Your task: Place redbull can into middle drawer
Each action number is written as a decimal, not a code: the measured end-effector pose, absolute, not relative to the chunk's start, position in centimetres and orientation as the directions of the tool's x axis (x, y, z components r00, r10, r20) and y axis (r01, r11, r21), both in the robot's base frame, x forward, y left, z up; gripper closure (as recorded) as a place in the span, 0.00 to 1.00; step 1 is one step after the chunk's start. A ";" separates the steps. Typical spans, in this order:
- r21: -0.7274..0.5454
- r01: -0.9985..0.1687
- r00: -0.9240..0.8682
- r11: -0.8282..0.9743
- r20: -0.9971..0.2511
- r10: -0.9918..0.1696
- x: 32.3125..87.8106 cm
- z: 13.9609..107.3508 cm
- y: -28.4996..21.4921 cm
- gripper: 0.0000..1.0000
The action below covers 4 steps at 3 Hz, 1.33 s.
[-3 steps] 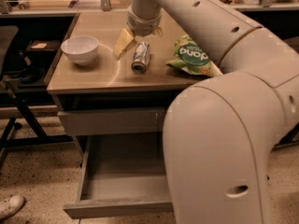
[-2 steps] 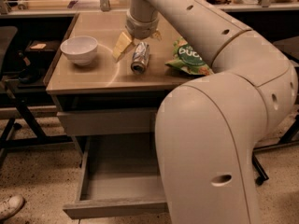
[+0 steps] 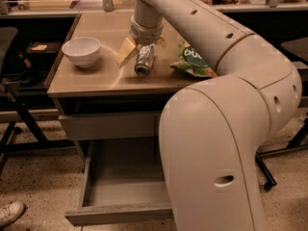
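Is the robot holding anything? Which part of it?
No. The gripper is right at the far end of the redbull can, which lies on the table, but a real hold doesn't show.

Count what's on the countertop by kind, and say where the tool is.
Bowl: 1 (white bowl)
Can: 1 (redbull can, lying on its side)
Snack bag: 1 (green snack bag)
Total: 3
The tool sits low over the far end of the redbull can, between the white bowl and the green snack bag.

White lettering on the green snack bag (image 3: 191, 61) cannot be read.
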State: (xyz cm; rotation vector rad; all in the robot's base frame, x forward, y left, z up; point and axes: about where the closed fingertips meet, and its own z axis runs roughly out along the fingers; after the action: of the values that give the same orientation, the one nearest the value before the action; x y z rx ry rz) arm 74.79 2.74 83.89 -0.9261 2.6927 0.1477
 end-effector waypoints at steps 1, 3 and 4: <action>0.022 -0.606 -0.764 0.795 -0.296 -0.574 74.6 83.0 2.4 0.00; 0.025 -0.611 -0.763 0.791 -0.286 -0.580 74.5 82.2 2.4 0.18; 0.025 -0.611 -0.763 0.791 -0.286 -0.580 74.5 82.2 2.4 0.41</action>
State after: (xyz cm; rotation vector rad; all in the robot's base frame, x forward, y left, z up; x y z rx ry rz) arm 74.52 2.44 82.25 -0.9218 2.7186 0.1689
